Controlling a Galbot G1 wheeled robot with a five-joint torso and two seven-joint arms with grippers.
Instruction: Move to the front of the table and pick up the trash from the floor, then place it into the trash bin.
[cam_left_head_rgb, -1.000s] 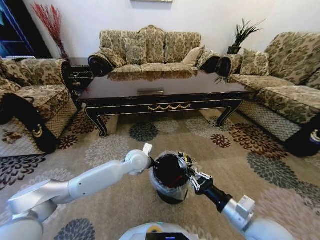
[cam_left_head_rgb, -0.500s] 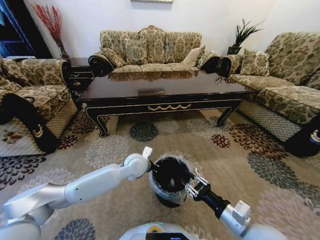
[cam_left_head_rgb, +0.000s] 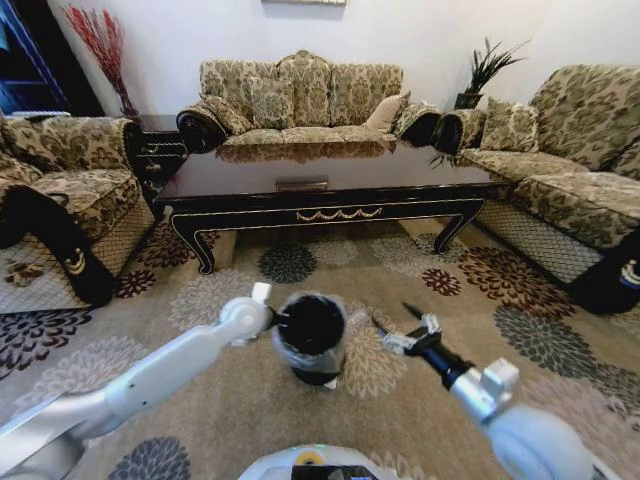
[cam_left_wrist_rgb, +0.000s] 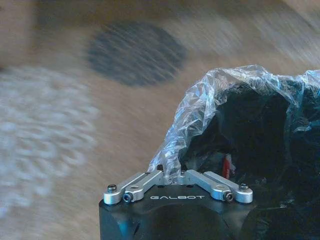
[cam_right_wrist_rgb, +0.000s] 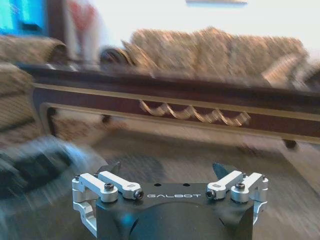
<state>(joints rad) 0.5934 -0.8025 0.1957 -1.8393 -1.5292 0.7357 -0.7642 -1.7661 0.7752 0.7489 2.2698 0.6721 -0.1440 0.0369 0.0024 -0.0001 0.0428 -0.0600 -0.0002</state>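
Your left claw (cam_left_wrist_rgb: 170, 172) pinches the liner bag (cam_left_wrist_rgb: 200, 105) at the trash bin's (cam_left_head_rgb: 312, 338) rim on the carpet (cam_left_head_rgb: 220, 400), while your right claw (cam_right_wrist_rgb: 167, 172) hangs wide and empty beside it.

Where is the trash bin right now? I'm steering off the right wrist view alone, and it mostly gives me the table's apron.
Observer: In the head view the trash bin is in front of the table, to the left of the open right end effector and apart from it.
Operator: Is the left arm touching it?
Observer: Yes. The left end effector is shut on the bin's clear liner at the rim.
Operator: Anything inside?
Observer: The left wrist view shows something small and red in the bin's dark interior; I cannot tell what it is.
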